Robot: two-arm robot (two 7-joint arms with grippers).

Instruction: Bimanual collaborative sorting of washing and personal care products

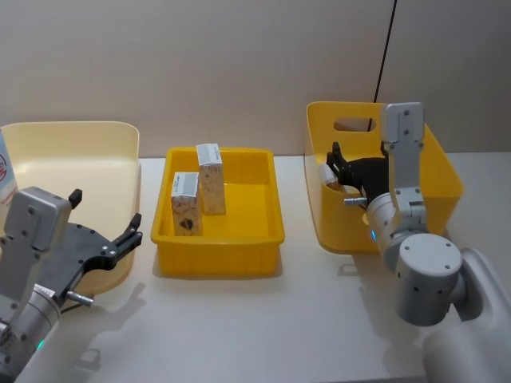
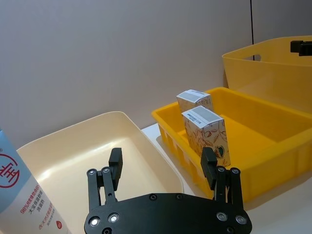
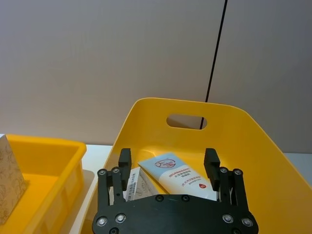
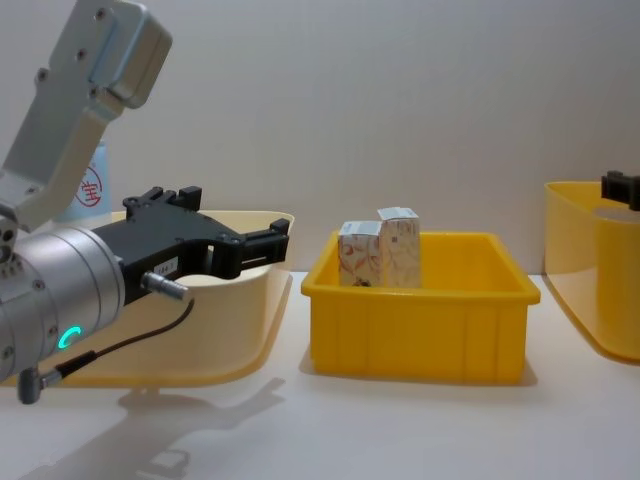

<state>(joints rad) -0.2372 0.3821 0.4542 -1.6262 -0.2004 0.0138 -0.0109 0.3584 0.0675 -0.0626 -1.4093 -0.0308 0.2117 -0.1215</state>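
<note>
While both arms hang over the table, I see the left gripper (image 1: 104, 227) at the lower left of the head view, fingers spread wide and holding nothing, at the rim of the cream bin (image 1: 96, 140). A pale-blue tube (image 2: 24, 195) with red print stands at the lower left edge of the left wrist view, against that bin; I can't tell whether it sits inside.

Two cartons (image 1: 198, 191) stand upright in the centre yellow tray (image 1: 219, 255), middle of the head view, one just behind the other, close or touching. The chest view has them side by side above the tray's front wall.

The right gripper (image 1: 342, 171) is at the right of the head view, inside the tall yellow bin (image 1: 443, 179). Its fingers (image 3: 212, 161) are wide apart, holding nothing. Beyond them in the right wrist view a second squeeze tube (image 3: 173, 173) lies tilted in that bin, with what looks like another printed pack (image 3: 134, 185) beside it, partly hidden.
</note>
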